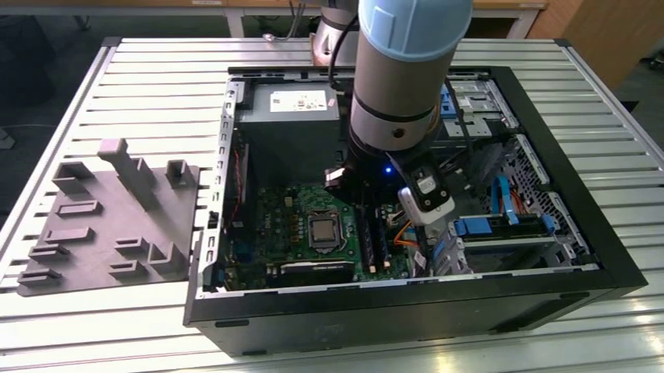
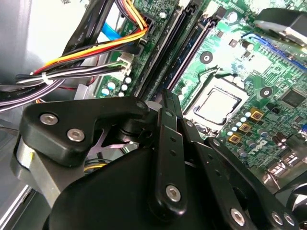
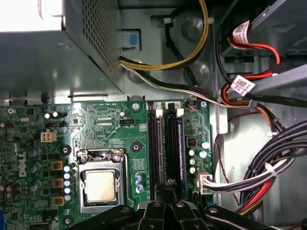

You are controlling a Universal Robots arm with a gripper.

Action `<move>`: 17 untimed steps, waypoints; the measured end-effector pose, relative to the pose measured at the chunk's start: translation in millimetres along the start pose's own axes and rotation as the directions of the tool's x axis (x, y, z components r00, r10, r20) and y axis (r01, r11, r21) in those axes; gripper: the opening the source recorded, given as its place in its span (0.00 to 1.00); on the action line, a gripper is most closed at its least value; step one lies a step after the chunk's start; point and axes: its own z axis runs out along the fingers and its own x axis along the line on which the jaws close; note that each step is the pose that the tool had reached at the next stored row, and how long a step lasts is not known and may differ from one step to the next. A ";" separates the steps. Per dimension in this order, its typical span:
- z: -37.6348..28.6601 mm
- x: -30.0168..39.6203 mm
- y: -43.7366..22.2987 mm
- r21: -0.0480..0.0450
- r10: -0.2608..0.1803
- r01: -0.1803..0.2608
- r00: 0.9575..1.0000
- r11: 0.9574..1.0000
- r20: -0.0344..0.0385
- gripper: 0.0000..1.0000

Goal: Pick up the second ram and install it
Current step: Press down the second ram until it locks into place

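Two memory sticks stand side by side in the slots of the motherboard (image 3: 110, 124), to one side of the square silver chip (image 3: 100, 186). The hand (image 3: 169, 191) hangs low inside the open computer case (image 1: 581, 233), its fingers drawn narrow together over the end of the second ram (image 3: 171, 143), which sits upright in its slot; whether they still pinch it I cannot tell. In the second wrist view the dark fingers (image 2: 169, 139) taper to a close tip above the slots. On the counter (image 1: 155, 70), the grey tray (image 1: 109, 221) lies at the exterior view's left of the case.
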 end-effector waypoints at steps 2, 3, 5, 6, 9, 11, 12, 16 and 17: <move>-0.1 -0.1 -1.4 0.000 0.000 0.000 1.000 1.000 0.000 0.11; -0.1 -0.2 -2.1 0.000 0.000 0.000 1.000 1.000 0.000 0.11; -0.1 -0.3 -3.5 0.000 0.000 0.000 1.000 1.000 0.000 0.11; -0.2 -0.3 -4.2 0.000 0.000 0.000 1.000 1.000 0.000 0.11; -0.3 -0.5 -6.7 0.000 0.000 0.000 1.000 1.000 0.000 0.11; -0.3 -0.6 -8.4 0.000 0.000 0.000 1.000 1.000 0.000 0.11; -0.3 -0.7 -9.2 0.000 0.000 0.000 1.000 1.000 0.000 0.11; -0.5 -0.9 -12.5 0.000 0.000 0.000 1.000 1.000 0.000 0.11; -0.6 -0.9 -13.3 0.000 0.000 0.000 1.000 1.000 0.000 0.11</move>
